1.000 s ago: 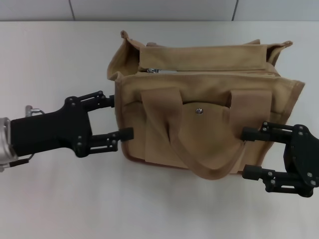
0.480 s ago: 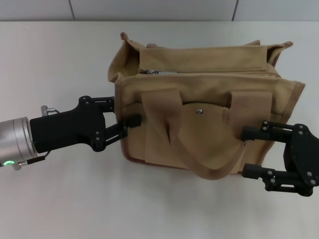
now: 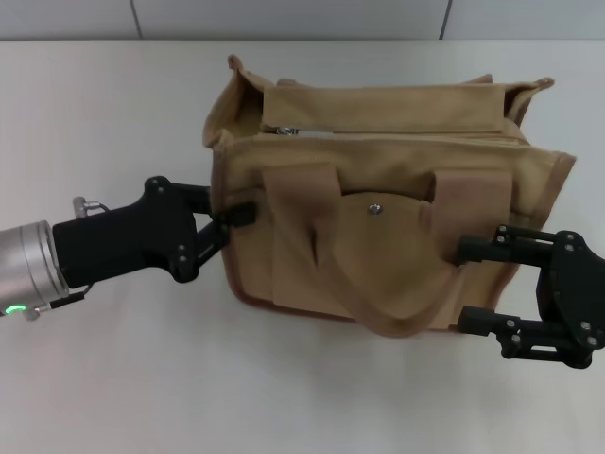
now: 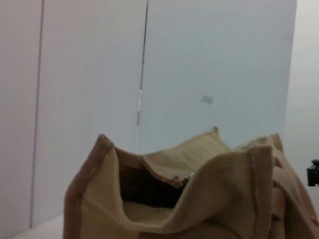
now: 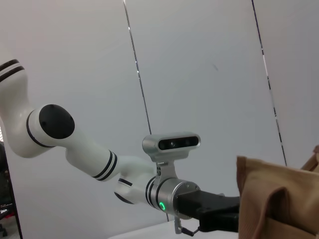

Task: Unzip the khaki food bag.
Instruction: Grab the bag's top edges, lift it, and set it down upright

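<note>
The khaki food bag stands in the middle of the white table, pocket flap and snap facing me. Its silver zipper runs along the top, with the pull near the bag's left end. My left gripper is at the bag's left end, its fingers pinched on the front left corner seam. My right gripper is open at the bag's front right corner, its upper finger against the fabric. The left wrist view shows the bag's end. The right wrist view shows a bag corner.
The left arm shows across the bag in the right wrist view. A grey panelled wall runs behind the table's far edge. White tabletop lies in front of and to the left of the bag.
My left gripper moved right to the bag's left end and narrowed its fingers onto the corner seam. The bag shifted slightly. The right gripper stayed open and hardly moved.
</note>
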Action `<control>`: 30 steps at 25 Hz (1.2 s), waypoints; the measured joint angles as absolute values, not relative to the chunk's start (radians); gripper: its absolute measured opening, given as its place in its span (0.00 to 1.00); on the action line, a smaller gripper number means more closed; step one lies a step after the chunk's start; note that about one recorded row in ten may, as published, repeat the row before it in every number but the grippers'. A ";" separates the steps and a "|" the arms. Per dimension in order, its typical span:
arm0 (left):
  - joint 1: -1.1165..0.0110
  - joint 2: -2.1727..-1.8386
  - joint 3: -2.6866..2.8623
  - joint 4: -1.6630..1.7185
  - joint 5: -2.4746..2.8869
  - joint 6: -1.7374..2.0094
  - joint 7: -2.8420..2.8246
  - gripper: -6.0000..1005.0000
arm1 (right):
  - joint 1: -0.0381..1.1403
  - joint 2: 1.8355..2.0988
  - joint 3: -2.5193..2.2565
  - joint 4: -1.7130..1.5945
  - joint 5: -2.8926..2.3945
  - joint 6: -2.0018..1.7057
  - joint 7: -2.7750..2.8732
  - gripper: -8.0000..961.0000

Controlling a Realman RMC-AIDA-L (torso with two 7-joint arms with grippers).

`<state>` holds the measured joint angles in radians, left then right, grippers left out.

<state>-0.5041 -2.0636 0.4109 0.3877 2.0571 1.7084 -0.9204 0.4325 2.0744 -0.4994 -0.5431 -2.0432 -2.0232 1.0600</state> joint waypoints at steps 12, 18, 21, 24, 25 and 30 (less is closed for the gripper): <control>-0.508 -2.013 0.409 0.454 1.935 1.751 -0.936 0.06 | 0.426 2.074 -0.466 -0.527 -1.999 -2.004 1.072 0.74; -0.516 -2.007 0.419 0.594 1.754 1.810 -1.000 0.06 | 0.434 2.052 -0.365 -0.439 -1.974 -1.990 1.077 0.73; -0.520 -2.013 0.421 0.620 1.716 1.860 -0.997 0.06 | 0.439 2.052 -0.337 -0.421 -1.973 -1.987 1.077 0.72; -0.530 -2.019 0.465 0.627 1.699 1.927 -0.967 0.06 | 0.446 2.060 -0.289 -0.390 -1.973 -1.986 1.077 0.72; -0.533 -2.029 0.543 0.619 1.698 1.935 -0.933 0.06 | 0.446 2.062 -0.271 -0.380 -1.973 -1.986 1.077 0.72; -0.517 -2.069 0.685 0.592 1.699 1.868 -0.840 0.06 | 0.443 2.069 -0.220 -0.337 -1.973 -1.962 1.063 0.71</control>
<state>-0.5169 -2.0686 0.6848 0.5917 1.6986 1.8681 -0.8398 0.4426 2.0693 -0.2196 -0.3366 -1.9725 -1.9616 1.0630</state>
